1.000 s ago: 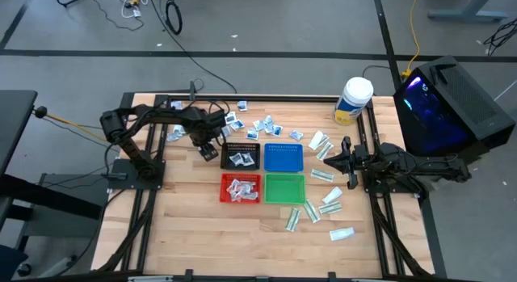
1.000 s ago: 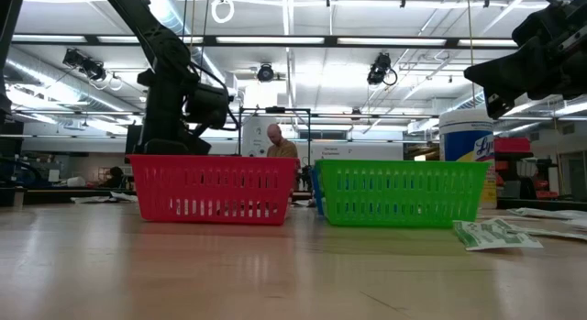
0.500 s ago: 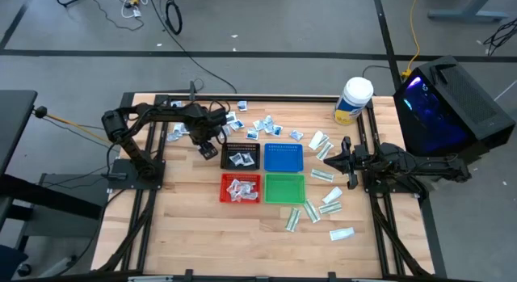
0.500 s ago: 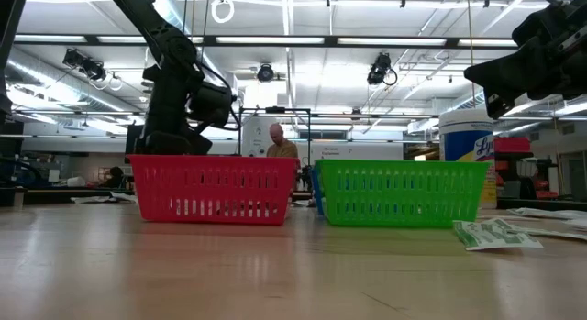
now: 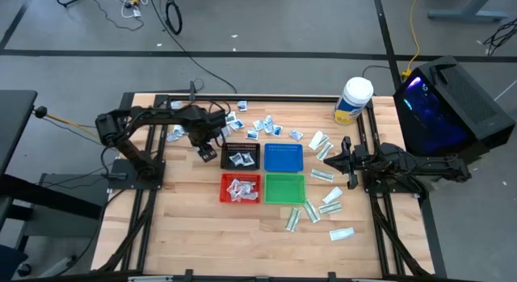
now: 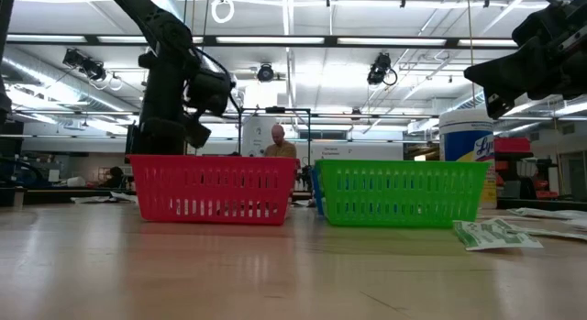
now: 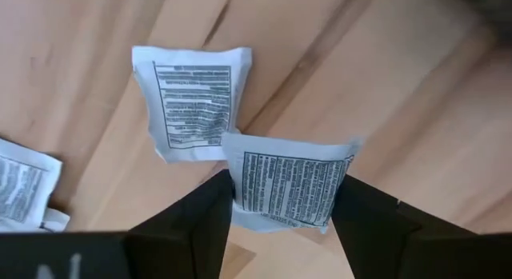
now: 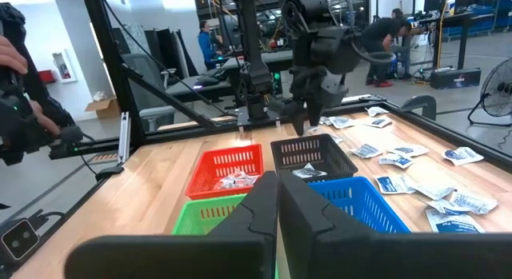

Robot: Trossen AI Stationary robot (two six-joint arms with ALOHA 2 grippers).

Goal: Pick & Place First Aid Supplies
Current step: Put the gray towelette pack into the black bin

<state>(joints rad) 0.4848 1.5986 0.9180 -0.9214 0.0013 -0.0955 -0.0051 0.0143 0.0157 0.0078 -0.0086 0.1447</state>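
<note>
Left gripper (image 7: pixel 282 205) clamps one packet (image 7: pixel 290 186), another packet (image 7: pixel 194 99) touching it.

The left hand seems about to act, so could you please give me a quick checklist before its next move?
1. Left hand has a squarish packet between its fingers: ok.
2. Held packet free of the neighbouring packet: not ok, they overlap.
3. Black tray beside the hand: ok.
4. Room left in the black tray: ok, few packets inside.
5. Right hand shut, parked at the table's right side: ok.
</note>
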